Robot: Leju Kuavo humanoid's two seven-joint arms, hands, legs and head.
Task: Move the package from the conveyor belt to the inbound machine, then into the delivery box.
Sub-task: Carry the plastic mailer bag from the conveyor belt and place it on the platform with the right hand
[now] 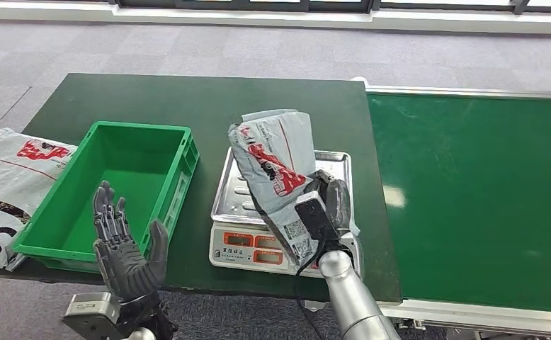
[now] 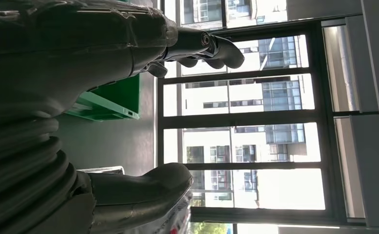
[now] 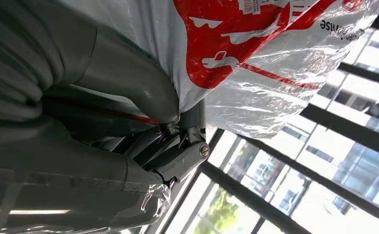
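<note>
A grey plastic mailer package (image 1: 276,166) with red print is held up above the steel pan of the scale (image 1: 333,164), gripped at its right side edge by my right hand (image 1: 327,207). In the right wrist view the thumb and fingers (image 3: 143,92) clamp the package (image 3: 255,63). The green delivery box (image 1: 120,188) stands empty to the left of the scale on the dark green table. My left hand (image 1: 125,248) is raised at the table's front edge by the box's near right corner, fingers spread and holding nothing; in the left wrist view its fingers (image 2: 212,46) hang apart.
The green conveyor belt (image 1: 471,191) runs along the right, bare. Another white mailer with red print (image 1: 10,184) lies at the table's left edge beside the box. Grey carpet and windows lie beyond the table.
</note>
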